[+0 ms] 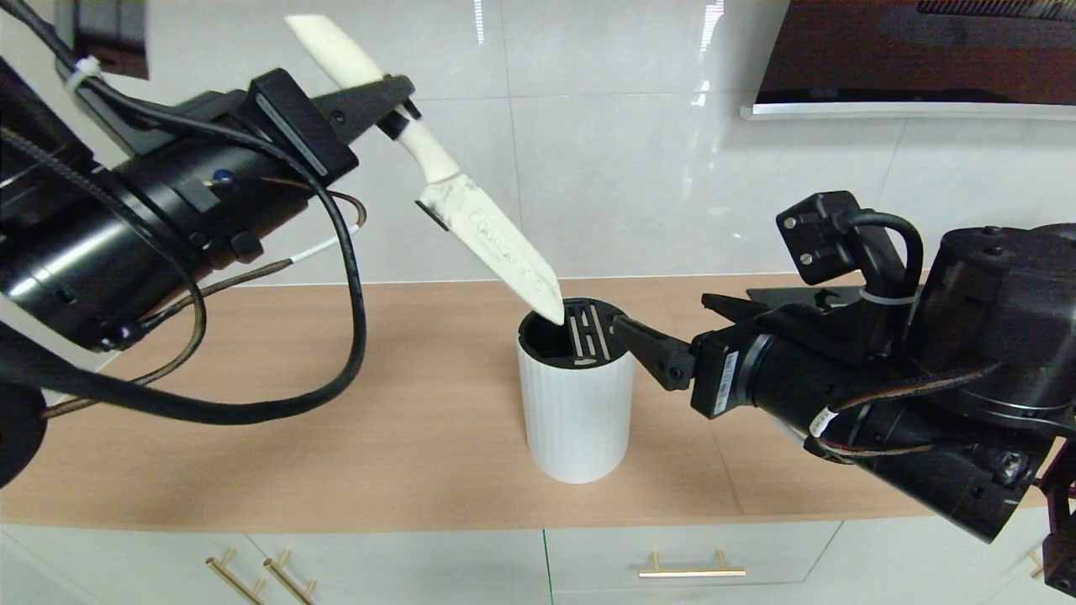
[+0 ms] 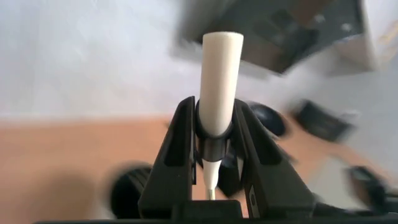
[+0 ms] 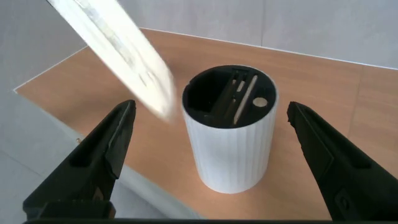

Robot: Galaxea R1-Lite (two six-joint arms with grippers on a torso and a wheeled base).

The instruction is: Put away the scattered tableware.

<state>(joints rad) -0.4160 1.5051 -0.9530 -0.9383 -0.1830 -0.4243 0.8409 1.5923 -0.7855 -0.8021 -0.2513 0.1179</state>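
A white knife point(image 1: 496, 244) hangs tilted over the counter, and my left gripper point(image 1: 402, 99) is shut on its handle point(image 2: 221, 74). The blade tip sits at the open half of the black slotted top point(image 1: 588, 332) of a white ribbed knife holder point(image 1: 576, 412). The holder stands upright on the wooden counter. My right gripper point(image 1: 664, 309) waits open just right of the holder's rim, holding nothing. In the right wrist view the holder point(image 3: 233, 149) lies ahead between the spread fingers point(image 3: 106, 155), with the blade point(image 3: 124, 50) coming down beside its rim.
The wooden countertop point(image 1: 378, 437) runs wide on both sides of the holder. A white tiled wall point(image 1: 639, 168) stands behind it, with a dark hood point(image 1: 916, 50) at the upper right. Below the front edge are pale drawers with brass handles point(image 1: 691, 573).
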